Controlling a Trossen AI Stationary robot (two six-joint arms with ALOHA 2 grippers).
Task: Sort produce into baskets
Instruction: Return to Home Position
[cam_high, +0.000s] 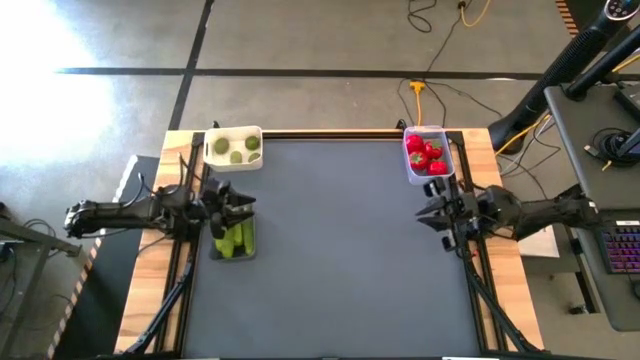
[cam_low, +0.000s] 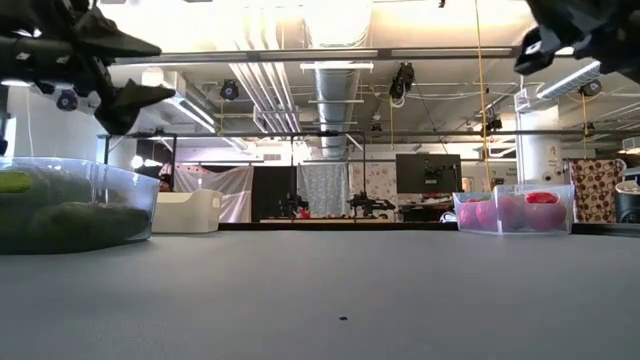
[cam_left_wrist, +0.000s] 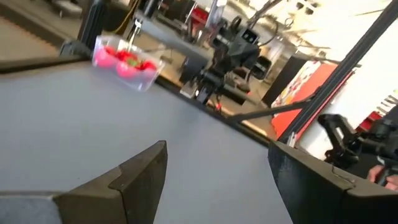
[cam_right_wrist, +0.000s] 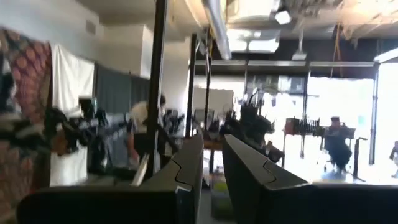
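Several yellow-green balls lie in the white tub (cam_high: 233, 148) at the far left; the tub also shows in the low view (cam_low: 186, 212). Round red pieces lie in a clear tub (cam_high: 428, 156) at the far right, which also shows in the low view (cam_low: 515, 211) and the left wrist view (cam_left_wrist: 126, 61). Long green pods (cam_high: 234, 239) lie in a low container whose walls look clear in the low view (cam_low: 75, 205). My left gripper (cam_high: 236, 209) hangs open and empty above the pods. My right gripper (cam_high: 432, 213) hangs near the table's right edge, its fingers (cam_right_wrist: 186, 168) nearly together and empty.
The dark mat (cam_high: 340, 250) lies bare between the two arms. Wooden table edges (cam_high: 150, 290) and the arms' frame rails run along both sides. A desk with a keyboard (cam_high: 622, 245) stands beyond the right edge. Cables lie on the floor past the far edge.
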